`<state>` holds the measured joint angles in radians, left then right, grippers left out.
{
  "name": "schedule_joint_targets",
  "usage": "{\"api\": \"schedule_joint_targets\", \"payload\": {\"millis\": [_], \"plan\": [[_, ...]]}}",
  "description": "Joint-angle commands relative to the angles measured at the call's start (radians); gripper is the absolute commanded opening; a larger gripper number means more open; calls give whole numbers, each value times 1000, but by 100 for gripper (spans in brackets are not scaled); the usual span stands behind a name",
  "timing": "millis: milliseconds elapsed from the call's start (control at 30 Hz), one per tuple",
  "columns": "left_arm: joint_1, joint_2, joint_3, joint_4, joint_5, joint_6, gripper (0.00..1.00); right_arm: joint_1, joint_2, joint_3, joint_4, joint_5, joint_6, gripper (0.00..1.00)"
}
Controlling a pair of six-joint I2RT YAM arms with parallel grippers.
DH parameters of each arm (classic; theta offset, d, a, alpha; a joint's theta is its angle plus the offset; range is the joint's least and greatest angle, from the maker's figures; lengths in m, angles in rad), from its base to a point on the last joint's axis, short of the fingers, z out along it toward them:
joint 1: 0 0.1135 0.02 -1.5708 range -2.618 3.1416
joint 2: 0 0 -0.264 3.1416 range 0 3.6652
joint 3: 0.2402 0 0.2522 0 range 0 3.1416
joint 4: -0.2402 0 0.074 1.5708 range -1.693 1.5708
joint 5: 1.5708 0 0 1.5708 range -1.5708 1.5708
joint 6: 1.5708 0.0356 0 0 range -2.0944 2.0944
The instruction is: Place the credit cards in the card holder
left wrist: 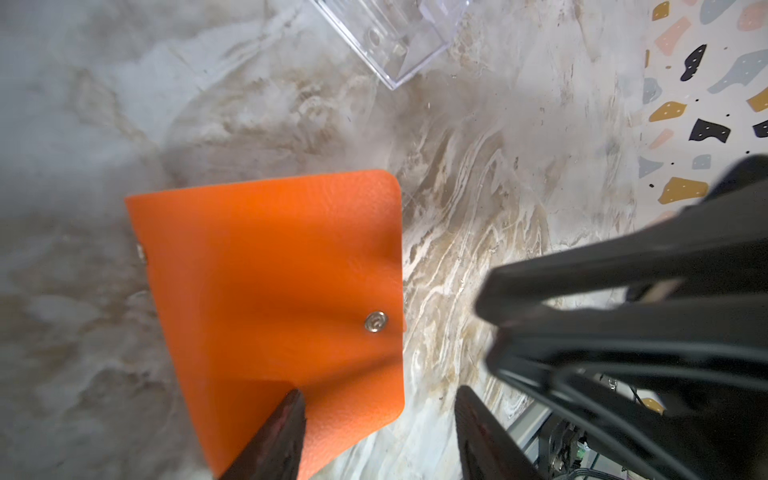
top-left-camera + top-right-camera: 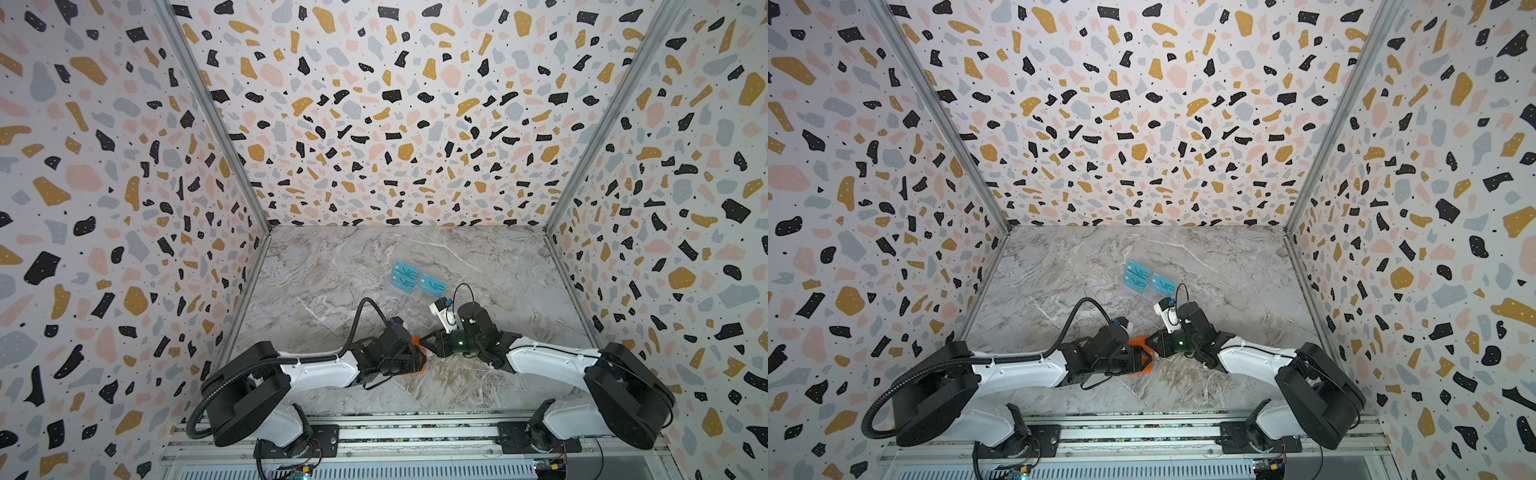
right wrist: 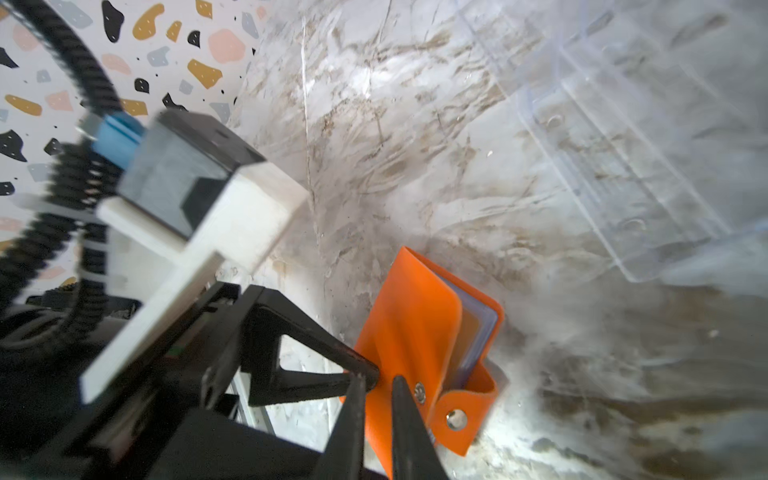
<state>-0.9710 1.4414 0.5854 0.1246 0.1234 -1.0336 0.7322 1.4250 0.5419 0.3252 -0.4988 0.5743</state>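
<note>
Card holder (image 3: 415,324) near the almost closed right jaws, left jaws apart.

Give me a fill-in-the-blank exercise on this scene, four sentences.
1. The holder has a cover coloured ___.
2. The teal cards in the clear rack carry the lettering ___.
3. The left gripper has its jaws ___.
4. The holder's snap tab hangs ___.
Missing words: orange; VIP; open; undone.
</note>
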Motion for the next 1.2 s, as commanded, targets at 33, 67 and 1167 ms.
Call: {"api": "schedule_joint_targets", "payload": {"millis": [33, 67, 1167], "plan": [[4, -17, -18, 6, 4, 7, 59, -2, 78, 67, 7, -60, -21, 13], [5, -17, -15, -6, 1, 11, 59, -2, 105, 82, -8, -65, -30, 12], [80, 97, 138, -293, -55, 264, 44, 5, 135, 128, -92, 29, -88, 8]]}}
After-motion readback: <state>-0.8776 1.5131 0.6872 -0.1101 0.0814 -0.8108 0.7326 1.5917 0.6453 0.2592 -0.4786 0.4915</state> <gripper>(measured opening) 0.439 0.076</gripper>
